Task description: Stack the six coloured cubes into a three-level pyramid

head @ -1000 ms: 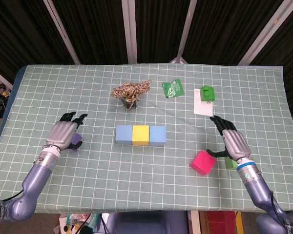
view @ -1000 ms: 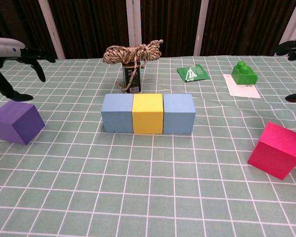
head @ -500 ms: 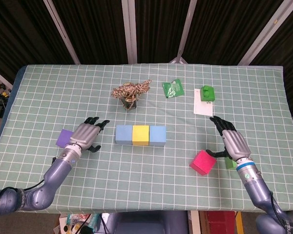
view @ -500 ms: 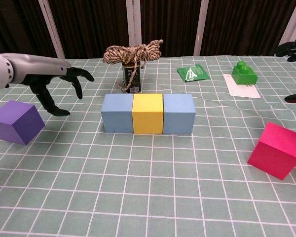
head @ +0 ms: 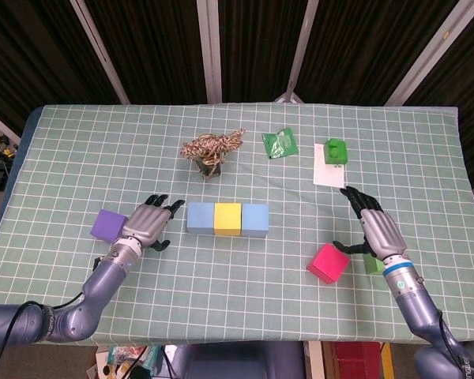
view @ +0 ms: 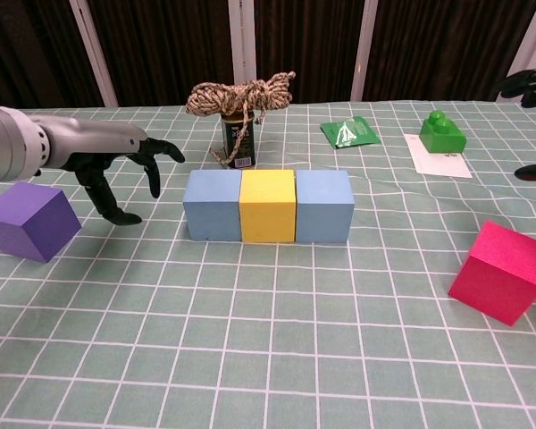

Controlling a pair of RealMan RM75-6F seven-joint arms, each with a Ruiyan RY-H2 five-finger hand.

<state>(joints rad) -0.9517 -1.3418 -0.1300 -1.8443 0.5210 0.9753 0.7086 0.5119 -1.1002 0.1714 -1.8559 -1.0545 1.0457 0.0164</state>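
Cubes: blue (head: 200, 219), yellow (head: 227, 219), blue (head: 255, 220) touching in a row.
Can (view: 238, 140) label: print too small to read.
Left hand (head: 148, 223): spread, empty.
Right hand (head: 375, 229): spread, empty.

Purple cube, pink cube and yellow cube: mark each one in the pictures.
purple cube (view: 29, 220), chest view, on its front face.
pink cube (view: 504, 272), chest view, on its near face.
yellow cube (head: 227, 218), head view, on its top face.

Blue-yellow-blue cube row (view: 268, 206) on green white-gridded tablecloth (view: 268, 357).
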